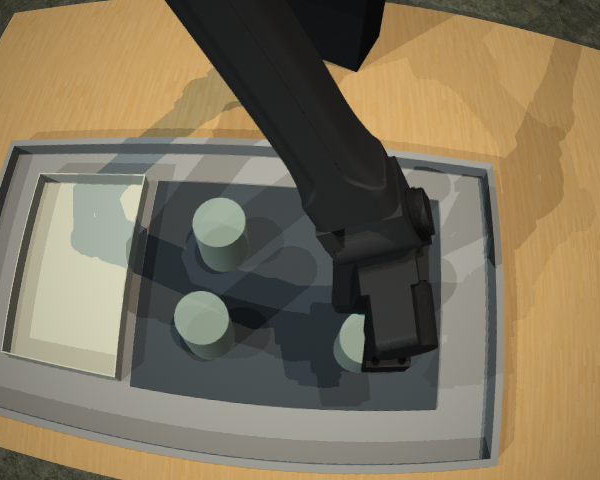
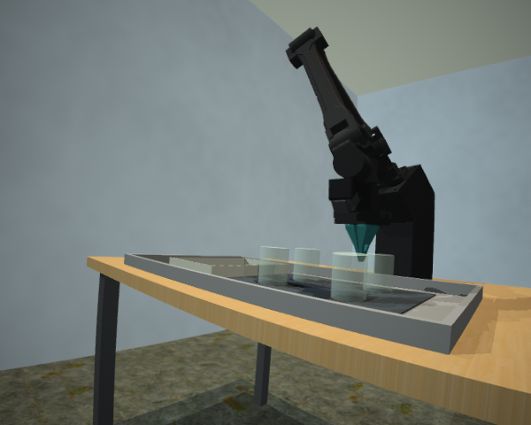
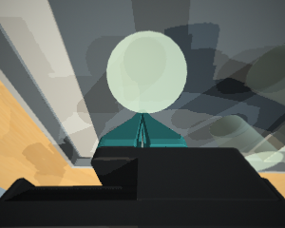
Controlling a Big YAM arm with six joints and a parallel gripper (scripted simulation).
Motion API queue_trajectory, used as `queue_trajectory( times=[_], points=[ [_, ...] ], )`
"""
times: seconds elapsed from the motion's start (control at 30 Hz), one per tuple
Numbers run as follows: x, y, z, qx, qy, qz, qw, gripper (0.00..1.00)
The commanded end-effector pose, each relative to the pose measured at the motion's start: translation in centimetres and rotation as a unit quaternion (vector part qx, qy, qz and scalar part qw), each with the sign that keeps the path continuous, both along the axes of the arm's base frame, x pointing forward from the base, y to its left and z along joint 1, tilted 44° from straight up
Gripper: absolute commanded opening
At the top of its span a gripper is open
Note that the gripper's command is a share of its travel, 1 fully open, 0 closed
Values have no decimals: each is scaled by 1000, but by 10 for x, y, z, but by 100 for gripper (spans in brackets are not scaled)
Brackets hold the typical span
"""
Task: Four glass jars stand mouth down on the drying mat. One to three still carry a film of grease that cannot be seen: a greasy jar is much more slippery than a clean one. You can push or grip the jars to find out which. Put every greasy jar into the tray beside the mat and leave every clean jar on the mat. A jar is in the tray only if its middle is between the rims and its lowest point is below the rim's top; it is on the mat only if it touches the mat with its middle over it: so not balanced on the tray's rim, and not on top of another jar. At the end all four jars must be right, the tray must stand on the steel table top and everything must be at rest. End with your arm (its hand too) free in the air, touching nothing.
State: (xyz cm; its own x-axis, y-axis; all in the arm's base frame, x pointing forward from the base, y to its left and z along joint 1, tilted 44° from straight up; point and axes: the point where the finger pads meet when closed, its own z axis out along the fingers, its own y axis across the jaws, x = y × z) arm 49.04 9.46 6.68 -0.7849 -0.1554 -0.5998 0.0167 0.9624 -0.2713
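Note:
Four pale green jars stand mouth down on the dark mat [image 1: 212, 382]. The front right jar [image 1: 349, 343] [image 2: 348, 279] [image 3: 147, 71] is upright. My gripper [image 2: 361, 259] [image 3: 142, 113] is shut and empty; its teal tips are at that jar's base-facing side, slightly below its top. I cannot tell whether they touch. The back left jar [image 1: 219, 222] [image 2: 307, 265] and front left jar [image 1: 202, 317] [image 2: 273, 265] stand upright. The fourth jar [image 2: 384, 274] stands behind the front right one, hidden under my arm in the top view. The cream tray [image 1: 73, 315] [image 2: 190, 266] holds no jar.
A raised grey rim [image 1: 494, 310] [image 2: 302, 304] surrounds the steel top, mat and tray. The wooden table [image 1: 558, 361] lies outside it. My arm reaches over the mat's right half from the back. The tray stands left of the mat, separated by a narrow strip.

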Motion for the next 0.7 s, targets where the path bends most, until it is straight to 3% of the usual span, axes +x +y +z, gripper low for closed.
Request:
queue_trajectory(
  times=[0.0, 0.67],
  points=[
    [30, -4, 16, 5, -24, -9, 1000, 0],
    [32, -4, 18, 5, -24, -9, 1000, 0]
  ],
)
